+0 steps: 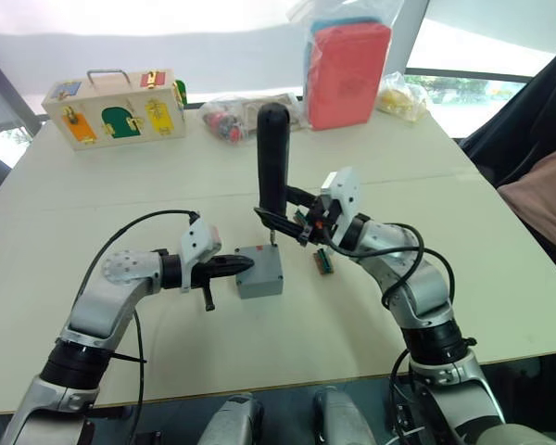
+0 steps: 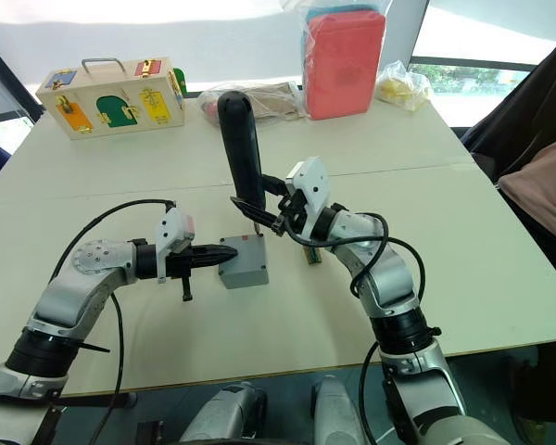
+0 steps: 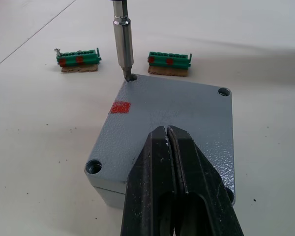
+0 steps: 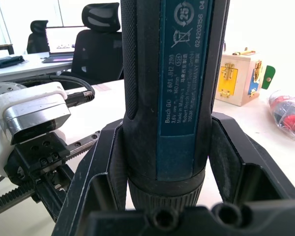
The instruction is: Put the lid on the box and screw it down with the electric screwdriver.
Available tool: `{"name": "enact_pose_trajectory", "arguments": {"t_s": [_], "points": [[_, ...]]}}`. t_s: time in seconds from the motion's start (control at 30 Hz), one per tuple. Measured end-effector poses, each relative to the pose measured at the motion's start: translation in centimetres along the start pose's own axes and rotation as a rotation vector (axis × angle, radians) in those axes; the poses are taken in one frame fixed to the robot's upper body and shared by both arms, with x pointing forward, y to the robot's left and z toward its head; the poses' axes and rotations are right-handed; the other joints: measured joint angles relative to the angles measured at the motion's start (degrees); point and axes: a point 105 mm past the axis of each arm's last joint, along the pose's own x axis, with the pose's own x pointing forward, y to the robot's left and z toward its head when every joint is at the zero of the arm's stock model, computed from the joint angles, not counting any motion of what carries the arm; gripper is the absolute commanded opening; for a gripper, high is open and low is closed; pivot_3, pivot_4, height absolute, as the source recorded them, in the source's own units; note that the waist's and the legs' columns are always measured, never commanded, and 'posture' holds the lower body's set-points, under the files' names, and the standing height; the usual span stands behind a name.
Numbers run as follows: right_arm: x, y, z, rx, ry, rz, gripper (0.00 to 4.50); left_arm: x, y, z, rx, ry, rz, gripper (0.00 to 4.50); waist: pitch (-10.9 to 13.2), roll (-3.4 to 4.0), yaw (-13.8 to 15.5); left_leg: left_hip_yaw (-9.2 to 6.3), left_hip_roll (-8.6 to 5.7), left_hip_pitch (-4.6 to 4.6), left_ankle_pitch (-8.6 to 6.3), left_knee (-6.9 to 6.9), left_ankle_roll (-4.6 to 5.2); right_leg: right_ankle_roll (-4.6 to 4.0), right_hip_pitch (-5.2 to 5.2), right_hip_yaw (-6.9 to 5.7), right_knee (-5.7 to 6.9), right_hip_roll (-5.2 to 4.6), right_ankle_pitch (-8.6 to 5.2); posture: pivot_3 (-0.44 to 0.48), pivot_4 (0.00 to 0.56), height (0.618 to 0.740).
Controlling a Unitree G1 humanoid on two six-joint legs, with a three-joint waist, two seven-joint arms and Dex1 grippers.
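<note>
I see my right pincer (image 1: 292, 222) gripping the upright dark cylindrical electric screwdriver (image 1: 272, 158), its bit in a corner hole of the flat grey plastic lid (image 3: 172, 110). The lid sits on the small grey box (image 1: 260, 271) mid-tabletop (image 1: 120, 185). My left pincer (image 1: 244, 266), fingers closed together, presses on the lid.

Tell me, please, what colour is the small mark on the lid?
Red, clearest in the left wrist view, on the lid.

Lid (image 3: 177, 105) matt speckled grey plastic; screwdriver (image 3: 122, 37) bit shiny metal.
</note>
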Motion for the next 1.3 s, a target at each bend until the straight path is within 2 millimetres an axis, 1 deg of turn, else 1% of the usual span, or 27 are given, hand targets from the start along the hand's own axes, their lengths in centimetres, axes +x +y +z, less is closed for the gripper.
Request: {"name": "enact_pose_trajectory", "arguments": {"t_s": [0.07, 0.43, 0.8, 0.97, 1.07, 1.13, 1.17, 1.3], "points": [[-0.1, -0.2, -0.3, 0.007, 0.01, -0.004, 1.85, 0.0, 0.0, 0.0, 0.002, 0.001, -0.002, 0.0, 0.0, 0.0, 0.0, -0.01, 0.0, 0.0, 0.0, 0.0, 0.0, 0.0, 0.0, 0.0, 0.0, 0.0, 0.0, 0.0, 0.15, 0.74], [-0.1, -0.2, -0.2, 0.015, 0.021, 0.013, 1.85, 0.0, 0.0, 0.0, 0.006, 0.006, -0.012, 0.0, 0.0, 0.0, 0.0, -0.01, 0.0, 0.0, 0.0, 0.0, 0.0, 0.0, 0.01, 0.0, 0.0, 0.0, 0.0, 0.0, 0.15, 0.74], [0.2, 0.5, -0.5, 0.021, 0.039, 0.04, 1.85, 0.0, 0.2, -0.1, 0.019, 0.014, -0.009, 0.0, -0.1, 0.0, 0.0, -0.02, 0.0, 0.05, 0.0, 0.0, 0.0, 0.0, 0.06, 0.01, -0.01, 0.0, 0.0, 0.0, 0.15, 0.74], [0.3, 0.6, -0.8, 0.012, 0.052, 0.038, 1.85, 0.4, 0.3, -0.1, 0.026, 0.021, -0.014, 0.0, -0.2, 0.0, 0.0, -0.03, 0.0, 0.08, 0.0, 0.0, 0.01, 0.0, 0.1, 0.0, -0.02, 0.0, 0.0, 0.0, 0.15, 0.74], [0.4, 0.4, -1.2, 0.021, 0.055, 0.025, 1.85, 0.7, 0.3, -0.1, 0.032, 0.029, -0.019, 0.0, -0.3, 0.01, 0.1, -0.04, 0.0, 0.34, -0.02, -0.05, 0.03, 0.0, 0.41, 0.0, -0.14, 0.02, 0.0, 0.0, 0.15, 0.74], [0.5, 0.4, -1.6, 0.021, 0.065, 0.024, 1.85, 0.8, 0.3, -0.3, 0.032, 0.034, -0.021, 0.0, -0.3, 0.01, 0.1, -0.04, 0.0, 0.85, -0.08, -0.18, 0.13, 0.0, 0.87, 0.0, -0.25, 0.03, -0.02, 0.0, 0.15, 0.74], [0.5, 0.4, -1.8, 0.021, 0.072, 0.023, 1.85, 0.9, 0.3, -0.4, 0.029, 0.036, -0.021, 0.0, -0.3, 0.0, 0.1, -0.03, 0.0, 1.09, -0.22, -0.35, 0.36, 0.01, 1.11, 0.0, -0.36, 0.02, -0.03, 0.0, 0.15, 0.74], [0.6, 0.1, -2.3, 0.044, 0.078, 0.002, 1.85, 1.0, 0.2, -0.8, 0.027, 0.044, -0.024, 0.0, -1.0, 0.02, 0.1, -0.04, 0.0, 1.21, -0.27, -0.59, 0.46, 0.02, 1.12, 0.0, -0.42, 0.02, -0.04, 0.0, 0.15, 0.74]]}}
